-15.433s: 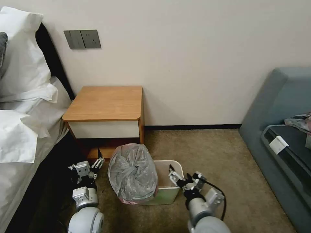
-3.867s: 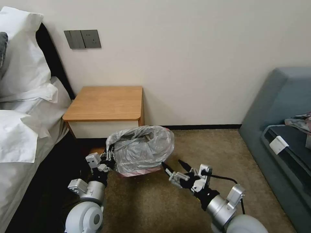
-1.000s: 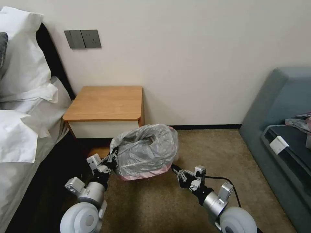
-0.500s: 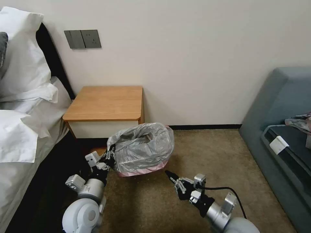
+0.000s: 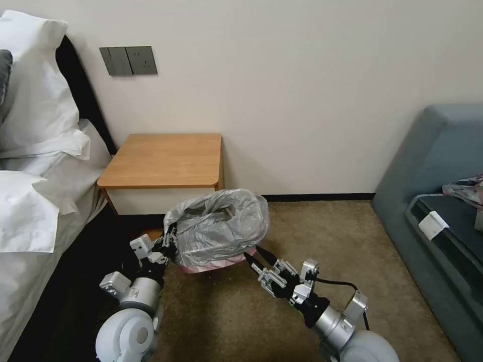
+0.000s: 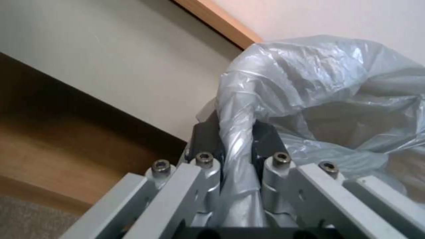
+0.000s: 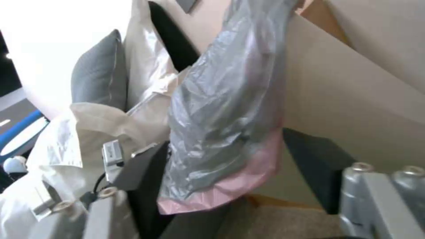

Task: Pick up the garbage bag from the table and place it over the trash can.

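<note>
My left gripper (image 5: 170, 243) is clamped on a fold of the thin translucent grey plastic garbage bag with a pink rim (image 5: 219, 228), which is held up in the air above the brown carpet (image 5: 312, 236), just in front of the small wooden nightstand table (image 5: 163, 161). Right gripper (image 5: 256, 257) has fingers spread, one either side of the bag's pink lower edge, gripping nothing.

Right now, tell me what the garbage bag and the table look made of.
Garbage bag: thin glossy plastic film, judging by its wrinkles, highlights and translucent grey with a pink rim. Table: probably wood or wood-look laminate, given its smooth matte orange-brown top.
</note>
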`<state>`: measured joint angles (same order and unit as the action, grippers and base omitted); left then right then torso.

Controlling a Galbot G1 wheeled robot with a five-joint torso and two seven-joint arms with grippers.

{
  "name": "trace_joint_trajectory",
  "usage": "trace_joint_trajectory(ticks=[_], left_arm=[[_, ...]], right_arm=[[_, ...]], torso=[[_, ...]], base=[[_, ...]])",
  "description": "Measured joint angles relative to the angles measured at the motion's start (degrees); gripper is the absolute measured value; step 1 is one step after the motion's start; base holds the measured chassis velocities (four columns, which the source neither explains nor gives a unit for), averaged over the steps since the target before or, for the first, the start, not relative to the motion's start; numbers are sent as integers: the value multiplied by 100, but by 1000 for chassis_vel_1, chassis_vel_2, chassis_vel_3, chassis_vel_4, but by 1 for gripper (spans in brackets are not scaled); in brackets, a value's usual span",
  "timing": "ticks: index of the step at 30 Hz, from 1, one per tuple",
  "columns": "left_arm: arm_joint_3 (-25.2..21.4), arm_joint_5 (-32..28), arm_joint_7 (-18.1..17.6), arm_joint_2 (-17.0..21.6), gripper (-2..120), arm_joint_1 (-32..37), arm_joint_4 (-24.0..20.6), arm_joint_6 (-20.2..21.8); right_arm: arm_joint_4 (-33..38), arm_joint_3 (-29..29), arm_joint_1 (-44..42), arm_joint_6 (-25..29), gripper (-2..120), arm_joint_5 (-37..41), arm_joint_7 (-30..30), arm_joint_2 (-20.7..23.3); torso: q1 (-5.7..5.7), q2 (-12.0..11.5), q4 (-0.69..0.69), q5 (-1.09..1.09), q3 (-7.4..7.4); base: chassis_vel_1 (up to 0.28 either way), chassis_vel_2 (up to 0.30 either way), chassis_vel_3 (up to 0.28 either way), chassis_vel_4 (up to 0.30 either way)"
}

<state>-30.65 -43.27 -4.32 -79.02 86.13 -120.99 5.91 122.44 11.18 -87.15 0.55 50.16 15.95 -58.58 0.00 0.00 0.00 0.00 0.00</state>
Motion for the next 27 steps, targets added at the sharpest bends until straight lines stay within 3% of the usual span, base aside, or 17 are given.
trace_joint_trajectory(ticks=[8,15,20,27], left_arm=[[-2,0,-5,4,6,25,-20,-5],[37,27,-5,-6,6,63,-20,-7],[54,42,-5,-9,6,49,-18,-7],[73,43,-13,-8,6,-64,11,15]], right_arm=[[-56,-2,52,-1,99,1,0,-50],[-84,-95,167,-40,99,70,-17,-95],[-95,-130,196,-66,93,82,-13,-119],[-102,-132,210,-94,65,96,-17,-133]], torso=[[0,0,-1,0,0],[0,0,0,0,0],[0,0,0,0,0],[0,0,0,0,0]], base=[[0,0,0,0],[0,0,0,0],[0,0,0,0],[0,0,0,0]])
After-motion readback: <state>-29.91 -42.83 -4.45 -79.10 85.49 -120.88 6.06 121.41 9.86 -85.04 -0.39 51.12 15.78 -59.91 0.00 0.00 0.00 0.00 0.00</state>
